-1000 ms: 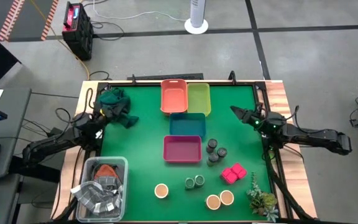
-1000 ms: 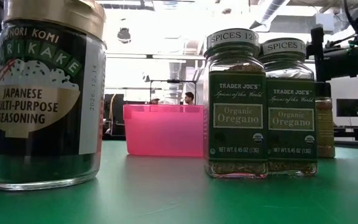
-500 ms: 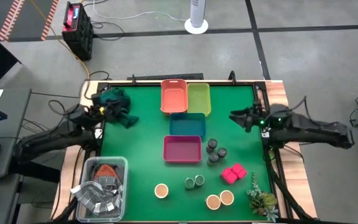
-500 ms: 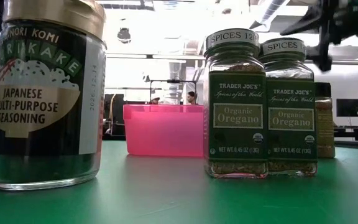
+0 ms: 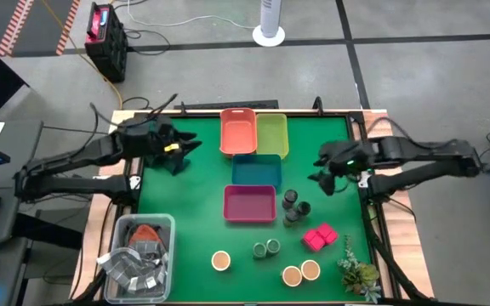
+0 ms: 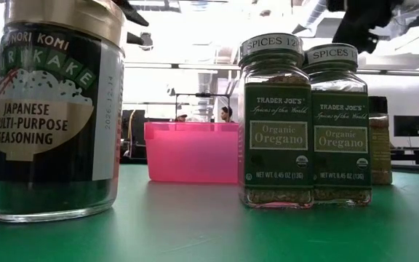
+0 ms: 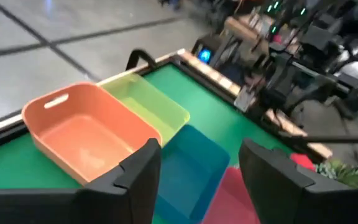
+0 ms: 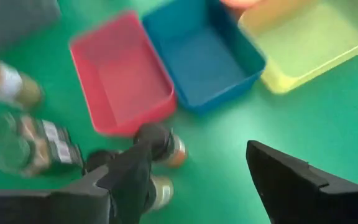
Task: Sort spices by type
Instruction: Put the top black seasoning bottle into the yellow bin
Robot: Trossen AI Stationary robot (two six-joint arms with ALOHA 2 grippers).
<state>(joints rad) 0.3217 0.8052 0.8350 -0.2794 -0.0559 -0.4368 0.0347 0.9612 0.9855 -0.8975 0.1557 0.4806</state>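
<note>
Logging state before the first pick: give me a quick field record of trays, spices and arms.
trays: orange plastic tray, yellow-green tray, blue tray, pink tray, all empty
dark grey round jars: three, beside the pink tray
green-lidded jars: two, paired
tan-topped round jars: two paired, one apart
pink blocks: two, touching
left gripper: fingers open, empty
right gripper: fingers open, empty, above the mat

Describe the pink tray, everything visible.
The pink tray is a rectangular open bin with low walls and rounded corners; it looks like plastic. It is empty and sits flat on the green mat, near the table's middle. Its far edge lies against or very close to the blue tray. The dark jars stand just off its right side, apart from it. In the low view it looks translucent. No gripper touches it.
</note>
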